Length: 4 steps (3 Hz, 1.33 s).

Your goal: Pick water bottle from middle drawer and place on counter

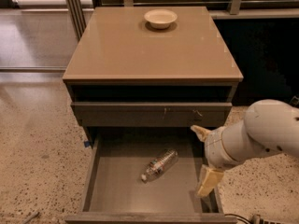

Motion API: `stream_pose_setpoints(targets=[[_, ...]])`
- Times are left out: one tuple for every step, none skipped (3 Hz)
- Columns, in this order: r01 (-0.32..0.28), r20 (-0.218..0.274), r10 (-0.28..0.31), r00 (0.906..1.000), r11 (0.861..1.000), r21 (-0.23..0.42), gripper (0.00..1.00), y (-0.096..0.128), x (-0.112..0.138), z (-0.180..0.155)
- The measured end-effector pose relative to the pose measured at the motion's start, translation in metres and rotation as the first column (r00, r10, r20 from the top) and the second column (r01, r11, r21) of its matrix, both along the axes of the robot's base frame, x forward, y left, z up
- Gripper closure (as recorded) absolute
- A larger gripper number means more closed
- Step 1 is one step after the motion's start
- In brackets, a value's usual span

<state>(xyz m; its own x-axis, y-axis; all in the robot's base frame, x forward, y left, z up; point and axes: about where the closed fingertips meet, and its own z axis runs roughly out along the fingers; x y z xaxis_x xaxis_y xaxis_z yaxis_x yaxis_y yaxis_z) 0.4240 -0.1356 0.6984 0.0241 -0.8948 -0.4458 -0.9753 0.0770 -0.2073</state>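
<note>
The water bottle (160, 164) is clear with a white cap and lies on its side on the floor of the open middle drawer (91, 171), cap pointing to the front left. My gripper (195, 161) is open and empty over the drawer's right side, just right of the bottle and apart from it. One pale finger (200, 132) points back toward the cabinet, and the other sits near the drawer's right wall. The glossy tan counter (149, 50) tops the cabinet.
A white bowl (160, 17) stands at the back of the counter. A shallow drawer front (149, 113) sits shut above the open drawer. Speckled floor (37, 148) lies on the left. A dark wall and railing stand at the right and back.
</note>
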Motion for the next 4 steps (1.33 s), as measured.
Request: stream_pose_setpoints(targets=[[-0.018,0.06,0.016,0.998,0.999,0.039,0.0,0.025,0.016,-0.04],[-0.02,0.06,0.018,0.9981,0.999,0.037,0.0,0.026,0.016,-0.043],[-0.041,0.037,0.041,0.9985,0.999,0.005,0.0,0.037,0.02,-0.101],[-0.089,0.042,0.09,0.995,0.996,-0.021,0.0,0.063,0.046,-0.166]])
